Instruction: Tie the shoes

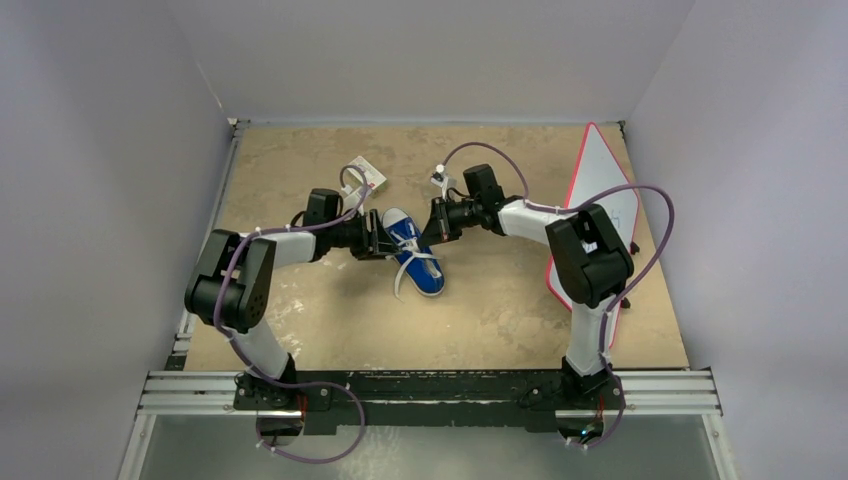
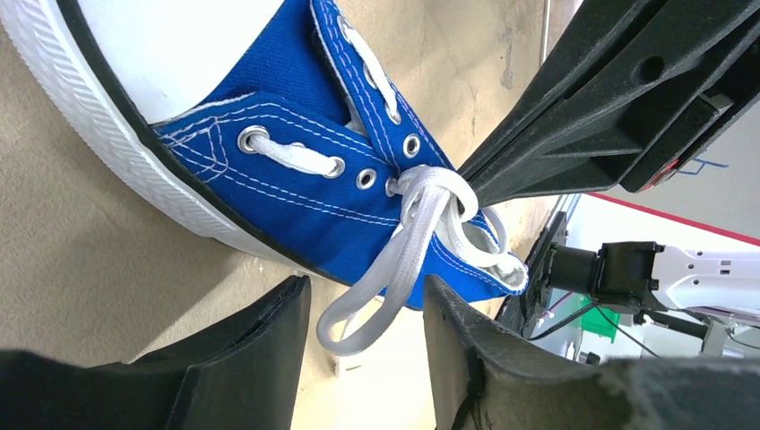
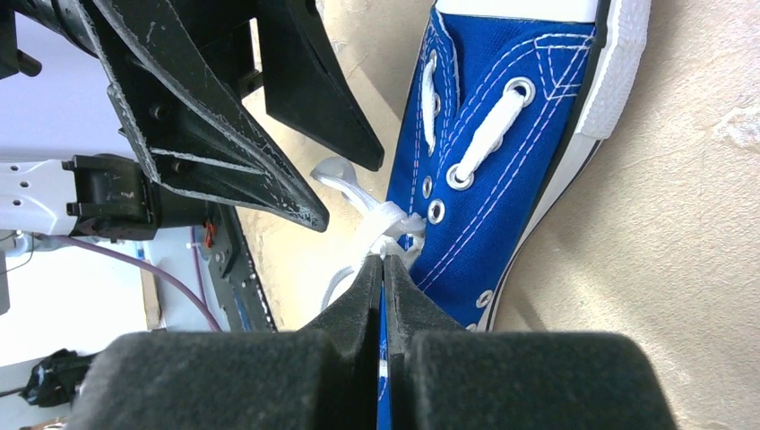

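Note:
The shoe, a small blue sneaker [image 1: 414, 256] with a white sole, lies mid-table between both arms, with loose white lace ends trailing at its side. My left gripper [image 1: 377, 241] is at its left flank and stands open [image 2: 366, 285]. A white lace loop [image 2: 372, 300] hangs free between the fingers, touching neither. My right gripper [image 1: 430, 228] comes in from the right. Its jaws are shut [image 3: 384, 262], pinching the lace right at the knot [image 3: 392, 222] over the eyelets. In the left wrist view its black tips meet the knot [image 2: 435, 188].
A small white box with a red edge [image 1: 366, 177] lies behind the left gripper. A white board with a red rim [image 1: 601, 195] leans at the right wall. A small white camera mount sits on the right gripper. Grey walls enclose the tan tabletop [image 1: 330, 330].

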